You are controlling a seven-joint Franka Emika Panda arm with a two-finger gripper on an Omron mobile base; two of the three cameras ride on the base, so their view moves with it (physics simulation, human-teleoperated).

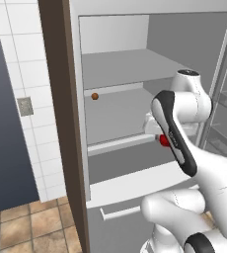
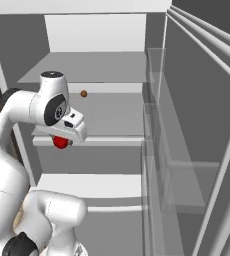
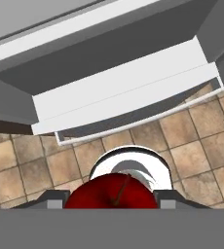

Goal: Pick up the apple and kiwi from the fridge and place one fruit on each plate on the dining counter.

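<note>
While brown floor tiles (image 3: 31, 165) lie below, fridge (image 1: 115, 64) shelves stand grey.

The apple (image 3: 113, 192) is glossy deep red with a thin brown stem. The fridge (image 1: 115, 64) is white and light grey inside, its shelves flat grey. A small ball (image 1: 94, 96) is dull orange-brown. The floor (image 3: 201, 141) is mottled tan tile; the wall (image 1: 34, 74) white tile.

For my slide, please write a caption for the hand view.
Gripper shut on the red apple, above the fridge drawer front and tiled floor.
</note>
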